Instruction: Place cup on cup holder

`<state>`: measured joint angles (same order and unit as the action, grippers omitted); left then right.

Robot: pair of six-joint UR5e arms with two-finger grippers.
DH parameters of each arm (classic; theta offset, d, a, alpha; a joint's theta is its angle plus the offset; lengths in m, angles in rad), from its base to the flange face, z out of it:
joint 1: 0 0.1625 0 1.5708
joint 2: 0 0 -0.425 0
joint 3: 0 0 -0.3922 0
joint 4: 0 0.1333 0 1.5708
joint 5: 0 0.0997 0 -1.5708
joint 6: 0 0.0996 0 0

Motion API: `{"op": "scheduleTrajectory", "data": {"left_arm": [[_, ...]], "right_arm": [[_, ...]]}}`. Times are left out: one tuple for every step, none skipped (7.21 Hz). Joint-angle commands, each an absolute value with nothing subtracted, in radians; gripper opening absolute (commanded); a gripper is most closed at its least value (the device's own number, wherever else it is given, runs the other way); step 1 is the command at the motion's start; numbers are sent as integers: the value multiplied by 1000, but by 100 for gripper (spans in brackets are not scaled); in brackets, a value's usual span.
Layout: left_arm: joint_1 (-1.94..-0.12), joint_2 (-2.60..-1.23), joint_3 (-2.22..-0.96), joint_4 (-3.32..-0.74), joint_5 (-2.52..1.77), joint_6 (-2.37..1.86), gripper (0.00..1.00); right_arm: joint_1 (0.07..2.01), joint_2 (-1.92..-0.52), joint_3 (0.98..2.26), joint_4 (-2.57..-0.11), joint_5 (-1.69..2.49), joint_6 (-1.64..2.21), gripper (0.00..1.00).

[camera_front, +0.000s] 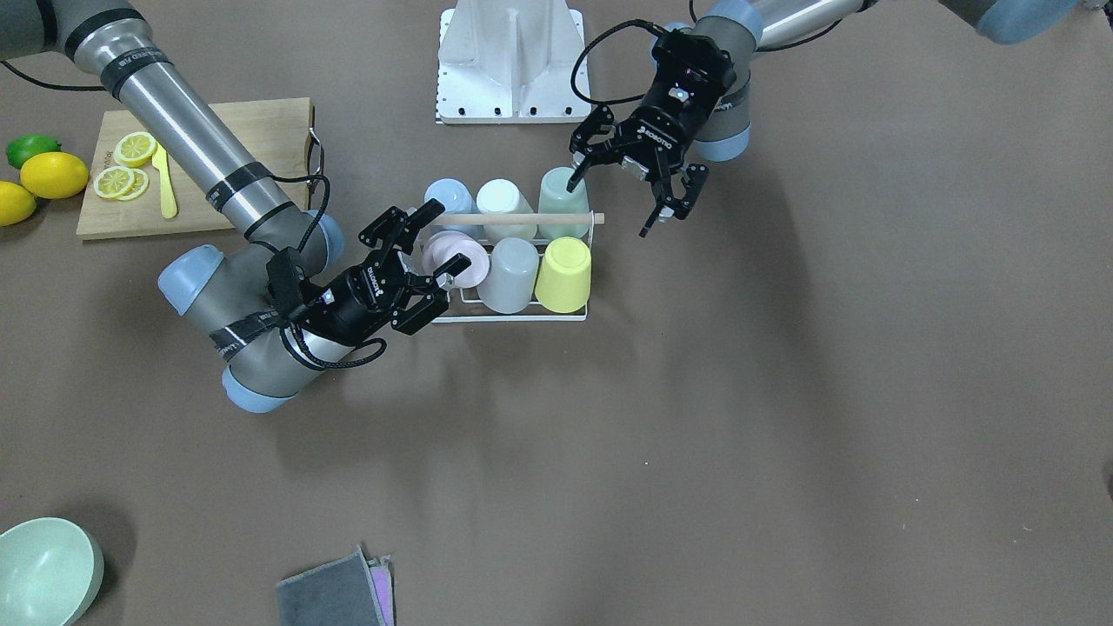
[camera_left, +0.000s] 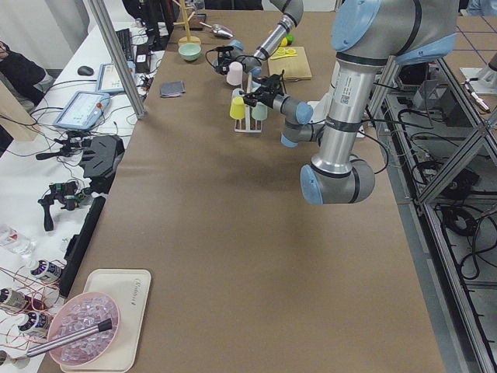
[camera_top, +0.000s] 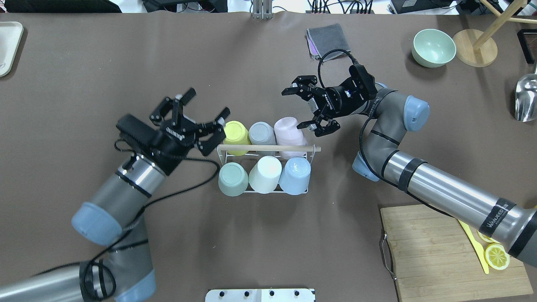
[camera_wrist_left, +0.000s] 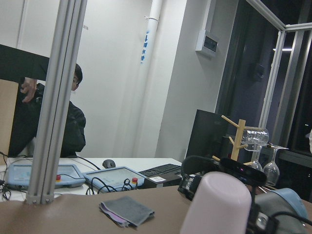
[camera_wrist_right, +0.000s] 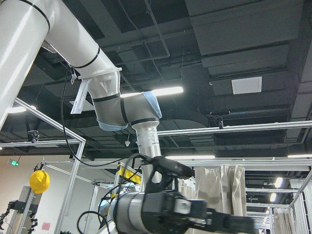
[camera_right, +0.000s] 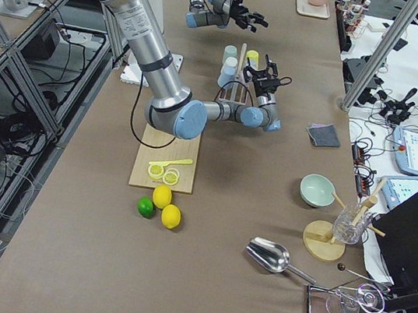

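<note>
The cup holder (camera_top: pixel 268 148), a white wire rack with a wooden rod on top, stands mid-table and carries several upturned cups. The front row holds green, white and blue cups. The far row holds a yellow cup (camera_top: pixel 235 131), a grey cup and a pink cup (camera_top: pixel 287 133). The pink cup (camera_front: pixel 456 257) leans toward my right gripper. My right gripper (camera_top: pixel 295 107) is open on the far side of the pink cup, with one fingertip close to it; I cannot tell if it touches. My left gripper (camera_top: pixel 209 102) is open and empty beside the yellow cup's end of the rack.
A wooden cutting board (camera_top: pixel 440 251) with lemon slices and a yellow knife lies near right. A green bowl (camera_top: pixel 433 47), a grey cloth (camera_top: pixel 329 40), a wooden stand and a metal scoop are at the far right. A white tray (camera_top: pixel 8 46) sits far left.
</note>
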<state>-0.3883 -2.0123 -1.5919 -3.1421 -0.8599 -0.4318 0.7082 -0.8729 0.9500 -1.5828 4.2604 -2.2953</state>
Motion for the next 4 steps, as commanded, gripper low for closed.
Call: {"op": "scheduleTrajectory", "data": {"left_arm": [[-571,-2011,-1597,-2959,-861,-452,97],[-647,-1997,-1595,-2886,-861,-457,97],[-731,-1944,-1594,-2715,-867,-533,97],[-803,-1928,-1595,-2468,-953,-622,97]], "right_arm": [[727,-881,965,-1591,4271,-2284,100],[762,-882,988,-1638,4278,-2237,99],[814,-893,1023,-1696,4280,-2098,99],[862,-897,1054,-1763,4281,-1904,99]]}}
